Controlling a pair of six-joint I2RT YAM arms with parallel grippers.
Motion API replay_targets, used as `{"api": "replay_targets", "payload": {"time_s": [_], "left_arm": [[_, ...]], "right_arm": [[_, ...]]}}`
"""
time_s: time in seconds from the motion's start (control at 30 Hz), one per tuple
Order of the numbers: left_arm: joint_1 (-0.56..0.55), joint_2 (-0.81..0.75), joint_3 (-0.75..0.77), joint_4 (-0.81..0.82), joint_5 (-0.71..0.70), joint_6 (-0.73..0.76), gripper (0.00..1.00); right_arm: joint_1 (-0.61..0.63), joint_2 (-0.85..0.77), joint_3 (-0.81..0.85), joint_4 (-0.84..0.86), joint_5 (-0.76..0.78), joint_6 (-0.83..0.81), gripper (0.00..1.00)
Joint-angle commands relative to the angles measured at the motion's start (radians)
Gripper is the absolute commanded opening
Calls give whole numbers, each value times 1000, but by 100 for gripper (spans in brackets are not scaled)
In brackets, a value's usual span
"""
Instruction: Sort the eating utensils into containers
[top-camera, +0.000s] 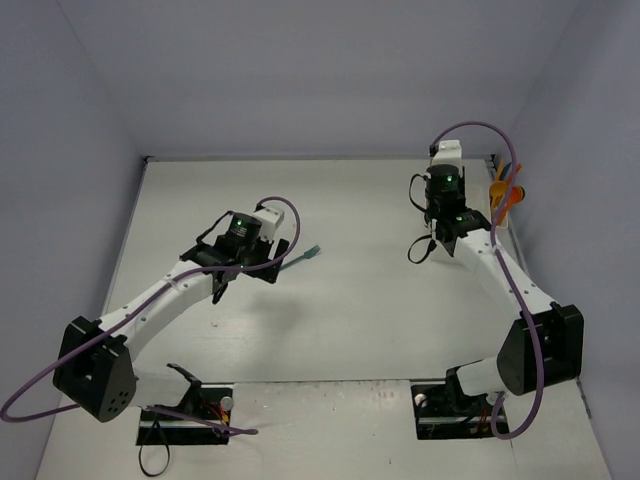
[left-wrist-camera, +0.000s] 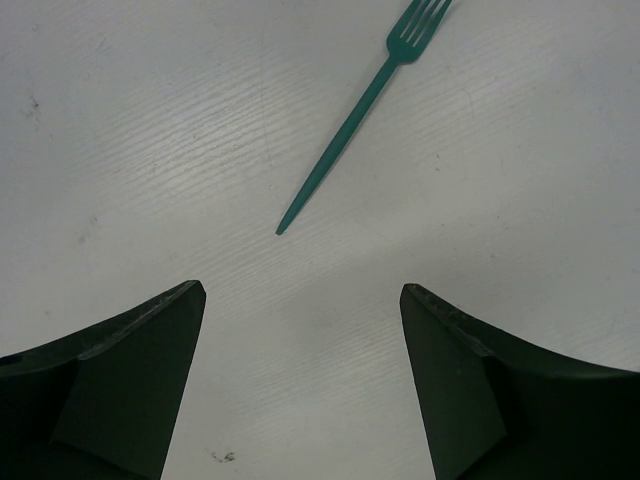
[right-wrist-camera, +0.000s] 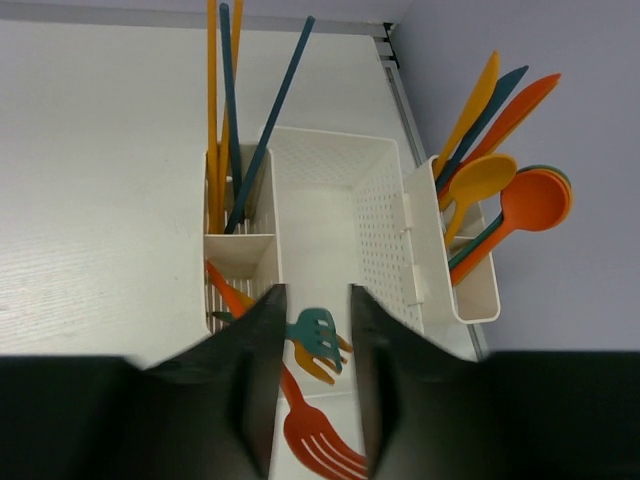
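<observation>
The left fingers (left-wrist-camera: 165, 340) are held wide open and empty over the counter (left-wrist-camera: 130, 150), just short of a teal fork (left-wrist-camera: 355, 115) laid flat. The right fingers (right-wrist-camera: 262, 345) are parted slightly, nothing gripped, above the holder (right-wrist-camera: 385, 210), in which forks (right-wrist-camera: 318, 335) are seen between them.

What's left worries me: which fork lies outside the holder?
The teal plastic fork, flat on the table before the left pincer; others sit in the white plastic holder.

Lone fork (left-wrist-camera: 352, 125) on table (left-wrist-camera: 150, 120) mid-left, holder (right-wrist-camera: 385, 215) at far-right edge, utensils (right-wrist-camera: 475, 185) standing in side compartments, forks (right-wrist-camera: 318, 330) seemingly in near left one
</observation>
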Motion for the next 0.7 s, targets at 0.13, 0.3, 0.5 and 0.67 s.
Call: {"api": "replay_targets", "payload": {"time_s": [0.13,0.3,0.5,0.67], "left_arm": [[8,27,49,55,69,54,76],[8,112,104,51,116,91,76],[10,267,207,28,164,156,76],[13,421,326,6,203,216,72]], "right_arm": [[1,-205,90,15,-85,35,44],[1,-333,115,-37,-135,59,48],[1,-478,68,-121,-229,105,51],[1,-563,-9,-174,-271,179,51]]}}
